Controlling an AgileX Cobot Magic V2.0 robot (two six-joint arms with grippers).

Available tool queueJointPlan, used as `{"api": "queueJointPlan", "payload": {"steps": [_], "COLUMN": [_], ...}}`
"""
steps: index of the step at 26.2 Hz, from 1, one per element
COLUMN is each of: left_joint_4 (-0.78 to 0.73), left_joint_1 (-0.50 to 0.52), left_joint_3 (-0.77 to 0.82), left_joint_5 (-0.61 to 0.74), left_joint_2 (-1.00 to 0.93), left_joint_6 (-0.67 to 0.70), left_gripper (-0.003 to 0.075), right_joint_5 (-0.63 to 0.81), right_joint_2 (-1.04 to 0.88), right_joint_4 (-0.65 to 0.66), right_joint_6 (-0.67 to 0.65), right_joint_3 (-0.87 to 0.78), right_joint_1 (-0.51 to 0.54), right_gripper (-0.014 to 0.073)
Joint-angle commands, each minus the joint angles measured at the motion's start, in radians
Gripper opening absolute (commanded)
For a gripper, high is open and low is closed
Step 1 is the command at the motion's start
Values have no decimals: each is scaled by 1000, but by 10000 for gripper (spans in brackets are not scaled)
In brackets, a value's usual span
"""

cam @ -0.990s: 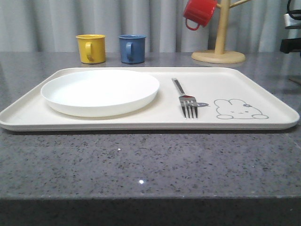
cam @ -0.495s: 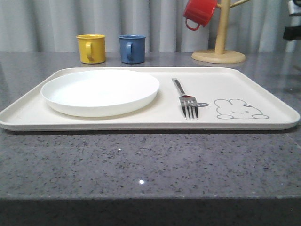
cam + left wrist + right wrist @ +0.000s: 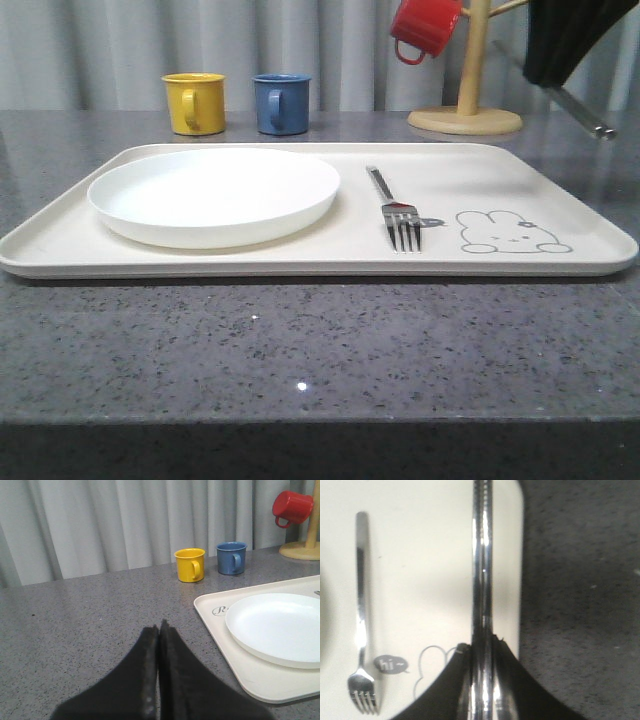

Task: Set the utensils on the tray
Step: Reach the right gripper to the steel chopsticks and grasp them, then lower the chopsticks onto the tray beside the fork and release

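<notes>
The cream tray (image 3: 560,190) lies across the table with the white plate (image 3: 213,192) on its left half. The silver fork (image 3: 395,210) lies beside the grey rabbit drawing (image 3: 512,232). My right gripper (image 3: 542,72) hangs above the tray's far right corner, shut on the slim metal chopsticks (image 3: 585,120), which slant down to the right. In the right wrist view the chopsticks (image 3: 482,555) run out from the gripper (image 3: 481,642) over the tray's right rim (image 3: 516,555), with the fork (image 3: 361,620) off to the side. My left gripper (image 3: 159,627) is shut and holds nothing, over bare counter left of the tray (image 3: 220,615).
A yellow mug (image 3: 193,102) and a blue mug (image 3: 281,103) stand behind the tray. A red mug (image 3: 424,27) hangs on a wooden mug tree (image 3: 468,100) at the back right, close to the right arm. Grey counter runs along the front.
My right gripper has swung in from the right edge to above the tray's far right corner, with the chopsticks in it. Plate and fork have not moved.
</notes>
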State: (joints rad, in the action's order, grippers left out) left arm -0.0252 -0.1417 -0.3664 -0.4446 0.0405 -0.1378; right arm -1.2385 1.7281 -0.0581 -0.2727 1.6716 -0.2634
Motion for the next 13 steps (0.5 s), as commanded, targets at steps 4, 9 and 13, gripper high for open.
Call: {"api": "queueJointPlan", "payload": {"steps": [4, 9, 13], "left_joint_4": [8, 8, 8], "left_joint_1": [-2, -2, -2], "left_joint_3": [-25, -25, -25], "left_joint_5": [78, 78, 78], "left_joint_2": [12, 12, 12], "left_joint_6": [10, 10, 10], "left_gripper": [-18, -18, -18], "right_joint_5": [-17, -3, 26], "right_joint_2": [35, 94, 124], "right_joint_4": [3, -27, -68], "right_joint_6": [-87, -101, -101], "right_joint_3": [31, 31, 31], "right_joint_1": [-72, -73, -73], "right_gripper": [78, 78, 78]}}
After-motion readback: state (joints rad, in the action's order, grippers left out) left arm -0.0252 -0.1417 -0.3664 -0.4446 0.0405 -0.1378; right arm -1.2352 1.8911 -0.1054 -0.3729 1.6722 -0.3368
